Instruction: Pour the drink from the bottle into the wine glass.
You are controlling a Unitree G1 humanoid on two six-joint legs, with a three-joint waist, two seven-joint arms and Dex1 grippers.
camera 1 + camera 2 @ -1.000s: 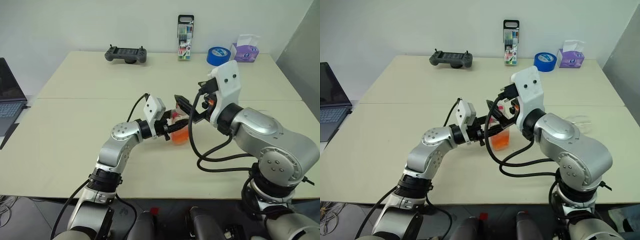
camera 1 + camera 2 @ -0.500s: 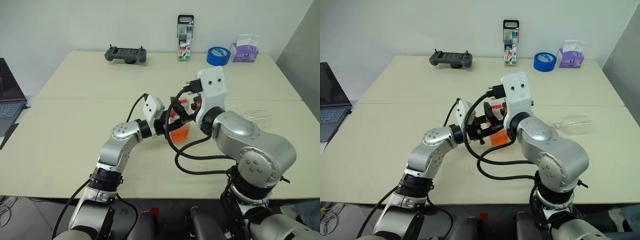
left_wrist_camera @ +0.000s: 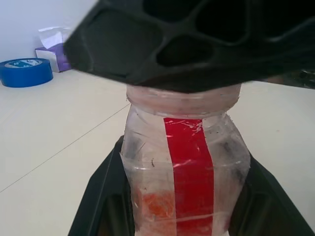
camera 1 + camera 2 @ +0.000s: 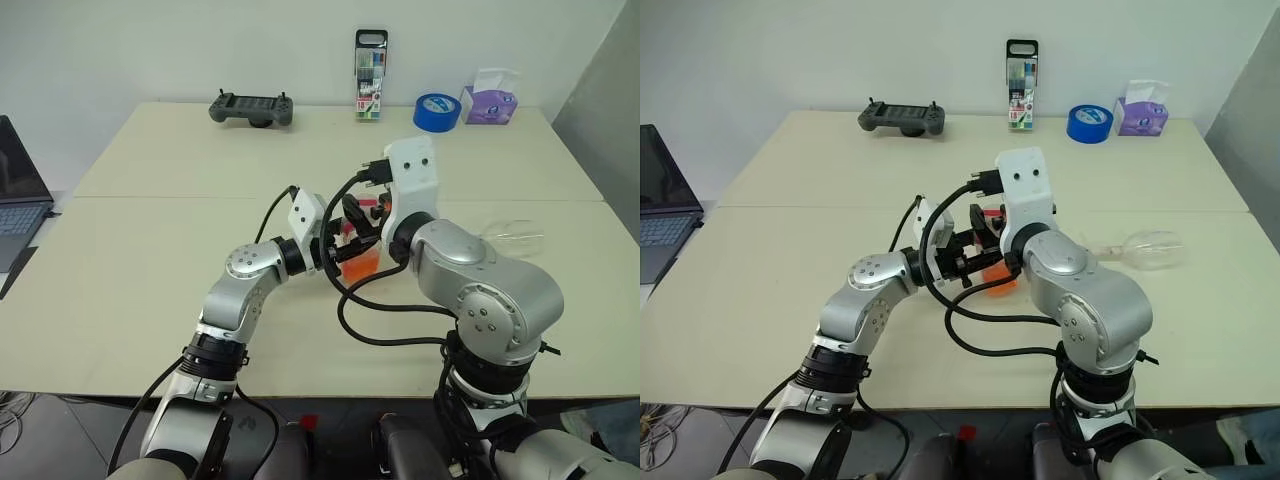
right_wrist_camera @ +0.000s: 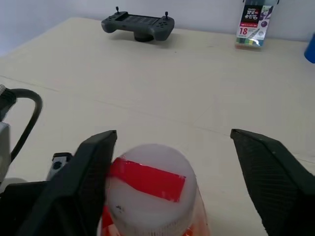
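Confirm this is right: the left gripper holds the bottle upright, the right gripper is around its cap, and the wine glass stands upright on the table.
Not quite. The wine glass lies on its side on the table, as the right eye view shows. The rest holds: the left gripper clamps the bottle upright, and the right gripper straddles its cap.

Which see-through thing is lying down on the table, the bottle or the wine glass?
The wine glass. It lies on its side on the table, to the robot's right, while the bottle with the orange drink stands upright between the arms.
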